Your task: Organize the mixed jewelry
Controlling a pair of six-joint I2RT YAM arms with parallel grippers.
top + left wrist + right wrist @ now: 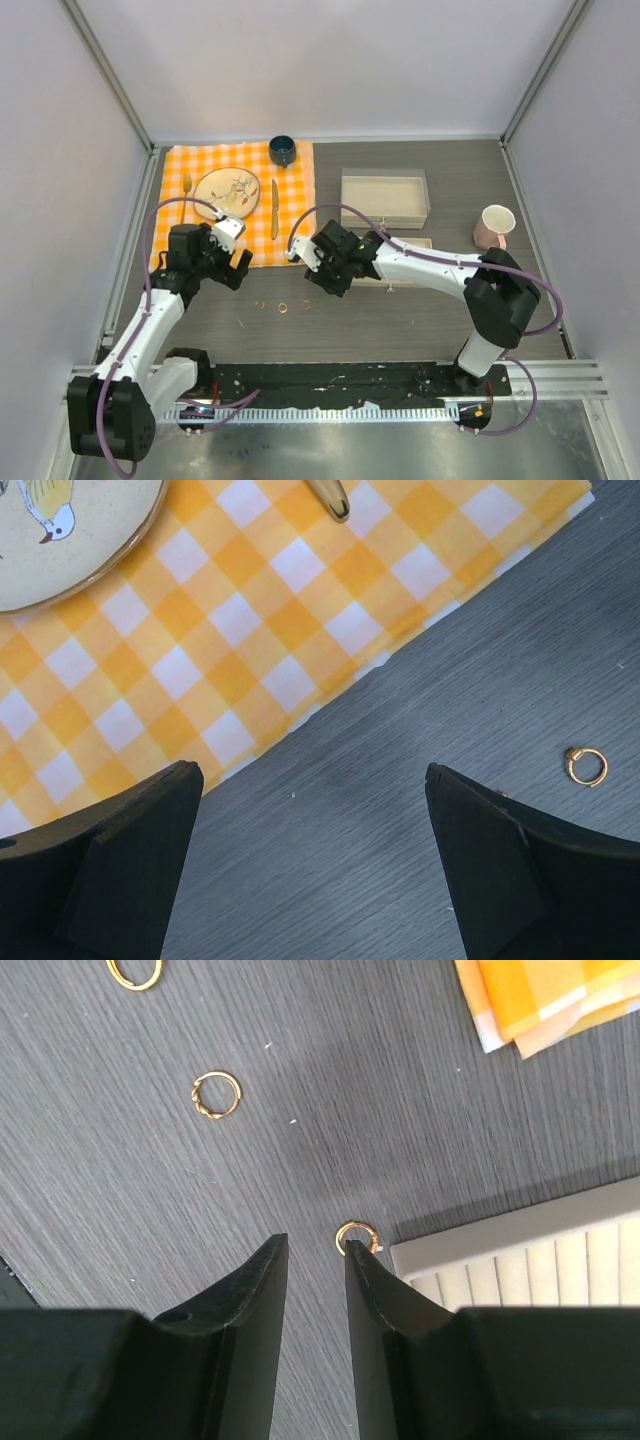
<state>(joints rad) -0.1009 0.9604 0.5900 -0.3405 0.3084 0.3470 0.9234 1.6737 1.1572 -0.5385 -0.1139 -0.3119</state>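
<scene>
Three small gold rings lie in a row on the dark table (260, 304), (283, 307), (306, 304). In the right wrist view one ring (355, 1237) lies just past my right finger's tip, beside the corner of a beige slotted tray (520, 1260); two more lie farther off (216, 1095), (133, 972). My right gripper (318, 268) (315, 1245) has its jaws a narrow gap apart with nothing between them. My left gripper (228, 252) (310, 780) is wide open and empty over bare table by the cloth edge, a gold ring (586, 766) to its right. No silver hoop shows.
An orange checked cloth (200, 160) holds a bird-patterned plate (212, 190), a fork (186, 190), a knife (274, 205) and a dark blue cup (282, 150). A beige box (385, 212) stands at the back, a pink cup (495, 225) to the right.
</scene>
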